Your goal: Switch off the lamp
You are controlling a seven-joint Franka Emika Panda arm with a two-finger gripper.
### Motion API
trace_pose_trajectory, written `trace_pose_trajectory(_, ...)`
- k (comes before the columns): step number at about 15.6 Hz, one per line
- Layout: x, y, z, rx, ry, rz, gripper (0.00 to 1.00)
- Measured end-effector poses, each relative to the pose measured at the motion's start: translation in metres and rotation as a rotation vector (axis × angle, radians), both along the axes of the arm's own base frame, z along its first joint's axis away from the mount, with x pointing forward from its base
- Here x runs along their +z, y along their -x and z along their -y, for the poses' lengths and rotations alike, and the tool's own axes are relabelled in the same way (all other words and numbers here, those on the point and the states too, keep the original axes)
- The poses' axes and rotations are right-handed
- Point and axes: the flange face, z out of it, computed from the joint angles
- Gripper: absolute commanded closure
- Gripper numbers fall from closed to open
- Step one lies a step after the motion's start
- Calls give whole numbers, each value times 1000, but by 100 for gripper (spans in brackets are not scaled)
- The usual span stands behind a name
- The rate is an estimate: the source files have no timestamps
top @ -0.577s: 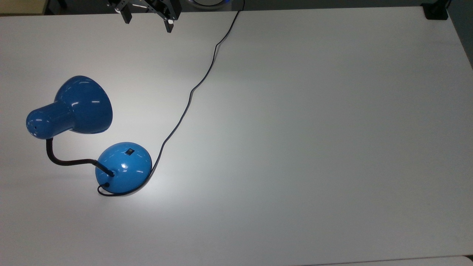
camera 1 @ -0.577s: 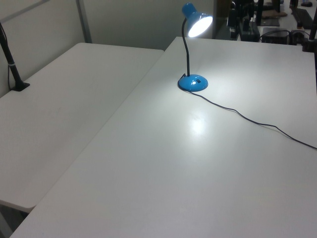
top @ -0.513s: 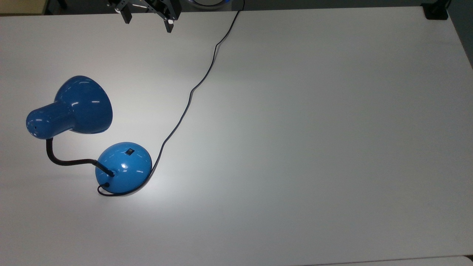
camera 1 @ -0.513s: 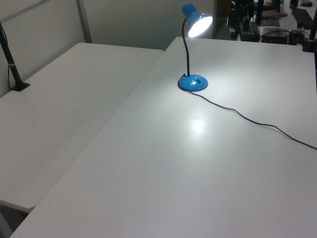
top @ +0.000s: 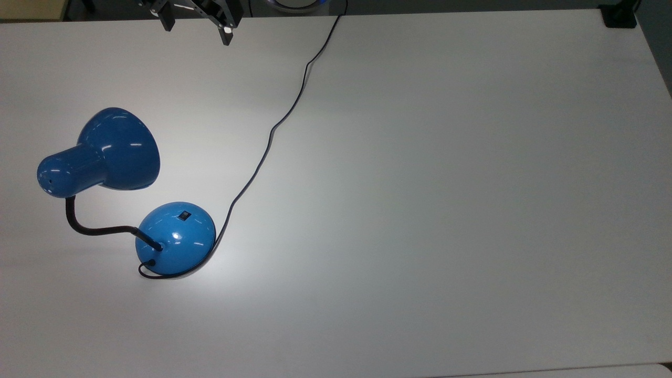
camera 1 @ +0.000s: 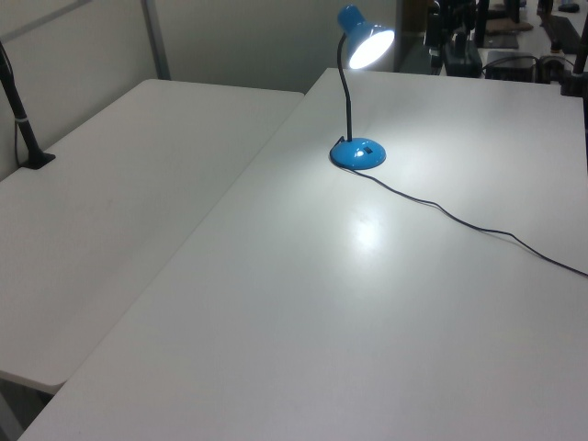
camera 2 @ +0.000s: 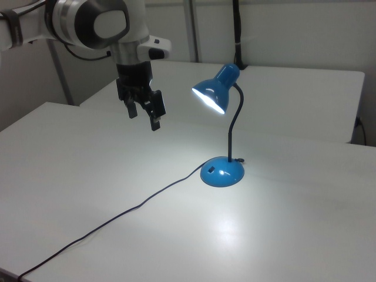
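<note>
Shifted toward the top view's left since the earlier frame: black two-finger gripper (top: 195, 30), at the upper left of the top view, hanging above the table near its far edge. Fingers spread well apart, nothing held between them; same seen in the right view (camera 2: 143, 114), upper left of frame, below the white arm (camera 2: 88, 23).

Well apart from the gripper: glossy blue desk lamp (top: 176, 239), lower left of the top view, standing on the white table (top: 446, 184). Bell-shaped shade (top: 118, 149) at mid left, joined by a black bendy neck (top: 86, 226) to a round domed base. Small black switch (top: 184, 215) on the base's top, facing up. Thin black cord (top: 273, 131) looping round the base and running toward the upper middle of the top view.

Progress: none visible. Shade glowing in the left view (camera 1: 370, 46) and the right view (camera 2: 210, 94), bright patch on the tabletop. Switch untouched. Remaining, by judgement: travel to the base, descent onto the switch, press.

Count: one gripper, one lamp, one switch, one cord, one further white table (camera 1: 119, 184) alongside in the left view.
</note>
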Motion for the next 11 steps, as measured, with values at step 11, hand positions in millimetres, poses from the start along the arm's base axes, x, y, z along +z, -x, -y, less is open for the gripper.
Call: trace_pose_trajectory(11, 2, 0, 14, -50, -97, 37, 0)
